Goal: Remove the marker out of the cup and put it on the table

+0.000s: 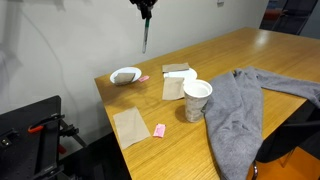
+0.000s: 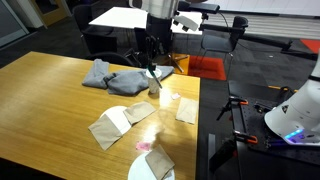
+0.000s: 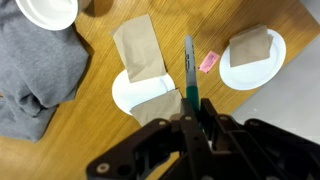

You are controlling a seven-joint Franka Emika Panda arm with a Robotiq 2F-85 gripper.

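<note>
So the gripper (image 1: pixel 145 9) is clamped on the top end of the thin teal-green marker (image 1: pixel 146 38), which hangs straight down in the air above the light-brown wooden counter (image 1: pixel 250 50), touching nothing else. The marker is fully out of the tall white paper cup (image 1: pixel 197 100). In an exterior view the cup stands upright at about 5 o'clock from the marker, well apart from it. A rumpled grey cloth (image 1: pixel 245 110) lies just beside the cup at its 3 o'clock. In the wrist view the gripper (image 3: pixel 192 118) comes in from 6 o'clock, with the marker (image 3: pixel 189 75) running up toward 12 between its fingers. A brown paper napkin (image 3: pixel 140 50) lies at the marker's 9 o'clock, partly over a white disc. A small pink block (image 3: pixel 208 62) sits just beside the marker at 3 o'clock. Further out the same way is a shallow white bowl (image 3: pixel 270 75) with folded brown paper in it. From there only the cup's rim (image 3: pixel 48 10) shows, up at 11 o'clock.
</note>
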